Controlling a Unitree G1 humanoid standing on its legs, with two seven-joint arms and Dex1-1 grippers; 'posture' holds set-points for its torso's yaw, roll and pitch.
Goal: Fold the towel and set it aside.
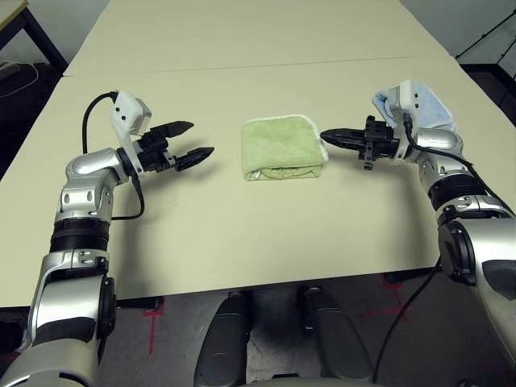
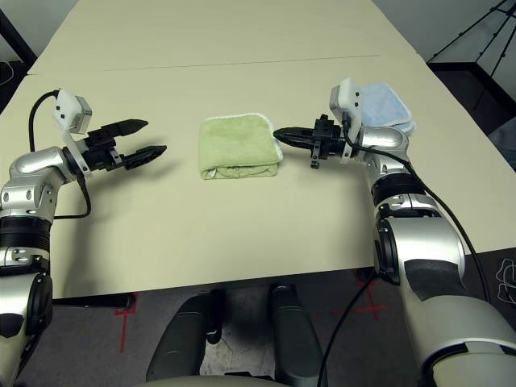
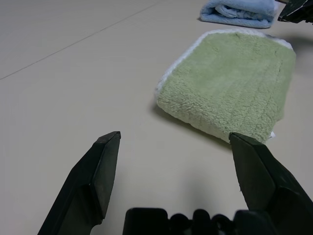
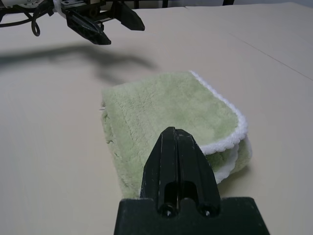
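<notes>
The towel (image 1: 282, 148), light green terry with white stitched edging, lies folded into a small rectangle at the middle of the table. My left gripper (image 1: 193, 140) hovers open a short way to its left, fingers pointing at it, nothing between them. The same towel (image 3: 230, 88) lies beyond the open fingertips (image 3: 108, 147) in the left wrist view. My right gripper (image 1: 326, 135) is shut and empty, its tip just off the towel's right edge. In the right wrist view the shut fingers (image 4: 178, 161) point over the towel (image 4: 166, 112).
A folded light blue towel (image 1: 431, 107) lies at the right, behind my right wrist. The beige table (image 1: 242, 234) has a seam (image 1: 242, 66) running across its far part. A black stand (image 1: 24, 24) is off the far right corner.
</notes>
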